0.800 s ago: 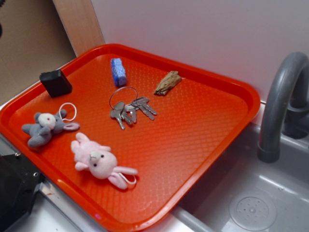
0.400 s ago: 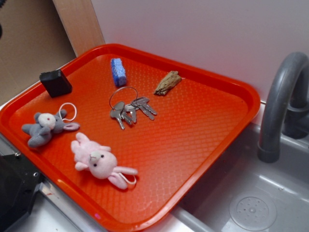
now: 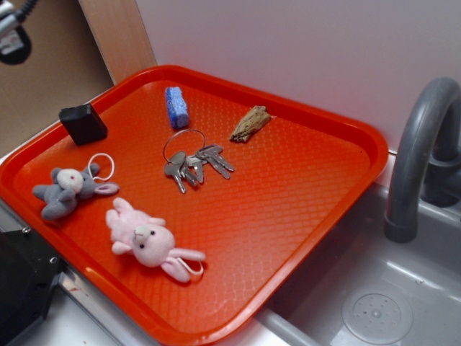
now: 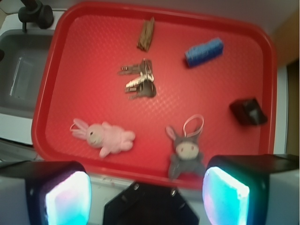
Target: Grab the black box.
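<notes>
- The gripper (image 4: 146, 197) hangs high above the near edge of the tray, pointing straight down; its two fingers with glowing pale pads (image 4: 68, 199) frame the bottom of the wrist view, spread wide apart with nothing between them.
- In the exterior view only a small piece of the arm (image 3: 13, 32) shows, at the top left corner, well apart from everything on the tray.
- The large red plastic tray (image 3: 302, 209) with a textured floor lies on the desk, just beside the grey sink basin (image 3: 374, 303) and its grey curved tap (image 3: 421, 151).
- The small matte black blocky box (image 3: 83, 123) sits on the tray floor close to the tray's left rim in the exterior view, untouched and apart from the gripper.
- The blue rectangular block (image 3: 176, 107) lies near the far rim, to the right of the black box.
- The bunch of metal keys on a ring (image 3: 191, 162) lies near the tray centre, with the brown piece of wood (image 3: 250, 123) beyond it.
- The grey plush mouse with a white loop (image 3: 68, 189) and the pink plush rabbit (image 3: 148, 241) lie near the front rim, side by side but not touching.
</notes>
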You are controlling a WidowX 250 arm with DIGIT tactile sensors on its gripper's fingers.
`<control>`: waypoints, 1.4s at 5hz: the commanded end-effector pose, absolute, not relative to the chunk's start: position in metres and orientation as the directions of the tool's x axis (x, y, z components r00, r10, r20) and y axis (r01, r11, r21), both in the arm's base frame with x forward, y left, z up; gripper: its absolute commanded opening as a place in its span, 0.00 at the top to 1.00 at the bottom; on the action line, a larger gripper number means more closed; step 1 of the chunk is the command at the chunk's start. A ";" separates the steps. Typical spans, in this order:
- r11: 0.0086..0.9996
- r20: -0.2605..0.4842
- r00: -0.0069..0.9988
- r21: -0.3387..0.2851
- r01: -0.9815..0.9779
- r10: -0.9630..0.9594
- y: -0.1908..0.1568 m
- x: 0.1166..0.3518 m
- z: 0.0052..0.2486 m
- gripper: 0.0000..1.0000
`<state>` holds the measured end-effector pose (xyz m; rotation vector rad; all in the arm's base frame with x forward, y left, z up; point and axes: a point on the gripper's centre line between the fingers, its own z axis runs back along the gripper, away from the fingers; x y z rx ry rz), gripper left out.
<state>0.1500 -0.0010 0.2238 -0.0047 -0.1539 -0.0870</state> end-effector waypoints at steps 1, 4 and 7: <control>0.973 0.264 0.944 0.170 0.157 -0.198 0.054 0.187 0.230 0.00; 0.913 0.124 0.931 0.276 0.300 -0.343 0.103 0.215 0.175 0.00; 0.860 -0.063 0.932 0.368 0.353 -0.356 0.138 0.208 0.097 0.00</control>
